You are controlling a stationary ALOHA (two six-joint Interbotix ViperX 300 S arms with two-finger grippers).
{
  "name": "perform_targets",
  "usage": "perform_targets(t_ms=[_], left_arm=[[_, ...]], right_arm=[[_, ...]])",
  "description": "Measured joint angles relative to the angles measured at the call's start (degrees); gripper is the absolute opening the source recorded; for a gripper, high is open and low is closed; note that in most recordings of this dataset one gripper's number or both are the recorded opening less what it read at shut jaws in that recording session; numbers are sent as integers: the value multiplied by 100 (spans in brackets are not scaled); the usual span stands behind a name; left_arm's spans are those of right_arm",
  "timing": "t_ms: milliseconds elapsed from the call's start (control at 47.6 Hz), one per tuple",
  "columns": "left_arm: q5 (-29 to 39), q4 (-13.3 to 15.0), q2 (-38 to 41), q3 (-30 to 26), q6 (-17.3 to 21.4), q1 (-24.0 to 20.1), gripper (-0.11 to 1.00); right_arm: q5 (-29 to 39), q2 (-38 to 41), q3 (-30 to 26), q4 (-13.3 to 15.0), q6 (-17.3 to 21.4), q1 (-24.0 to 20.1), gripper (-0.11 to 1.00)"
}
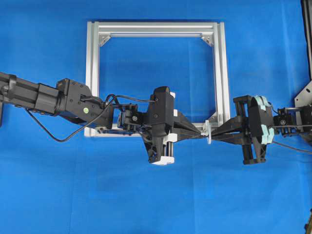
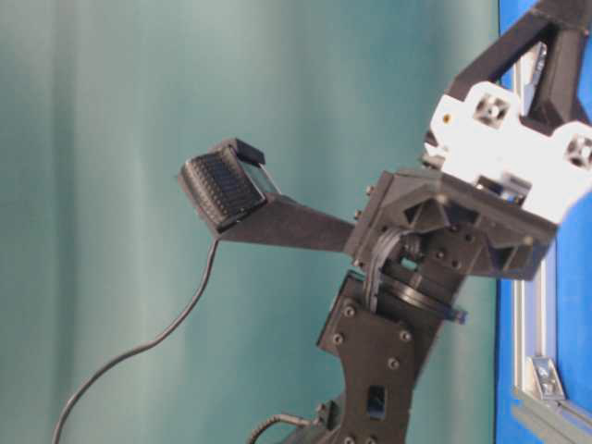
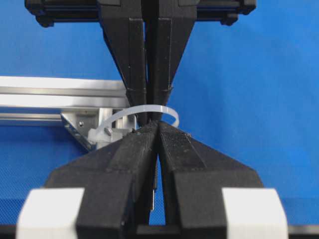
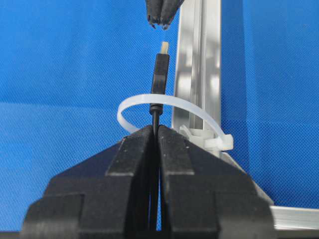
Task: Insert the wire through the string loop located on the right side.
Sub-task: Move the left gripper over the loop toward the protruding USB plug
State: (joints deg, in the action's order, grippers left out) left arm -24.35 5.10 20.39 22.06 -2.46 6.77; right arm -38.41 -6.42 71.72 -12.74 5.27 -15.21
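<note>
Wire (image 4: pixel 159 79): plug tip is through the loop (image 4: pixel 169 107), long axis in line with both claws, pointing from the right claw (image 4: pixel 155 130) toward the left claw (image 4: pixel 160 20).

Right claw is clamped on the wire just behind the loop. Left claw is closed, empty, its tips above the wire, short of the plug tip, apart from it.

Loop stands on the frame (image 1: pixel 220 73) at its lower right corner in the overhead view.

Judgement: left claw is nearer the tip; it would need to open before it can take it.

A robotics lab test bench: the worktop (image 1: pixel 48 185) is draped in plain blue cloth, with a square aluminium frame (image 1: pixel 92 73) laid flat toward twelve o'clock. Two black robot arms reach in from nine and three o'clock, and a teal curtain (image 2: pixel 92 277) backs the table-level view.
</note>
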Motion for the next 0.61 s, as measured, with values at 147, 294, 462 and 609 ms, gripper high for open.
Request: perform_targets(t_ms=[147, 294, 462, 609], left_arm=[[18, 0, 0, -9, -9, 0, 15], [18, 0, 0, -9, 0, 0, 58], [9, 9, 0, -9, 9, 9, 91], [18, 0, 0, -9, 9, 9, 88]], right_arm=[[0, -9, 0, -9, 0, 0, -4], [0, 0, 0, -9, 0, -9, -4], [9, 0, 0, -9, 0, 0, -4], [9, 0, 0, -9, 0, 0, -4]])
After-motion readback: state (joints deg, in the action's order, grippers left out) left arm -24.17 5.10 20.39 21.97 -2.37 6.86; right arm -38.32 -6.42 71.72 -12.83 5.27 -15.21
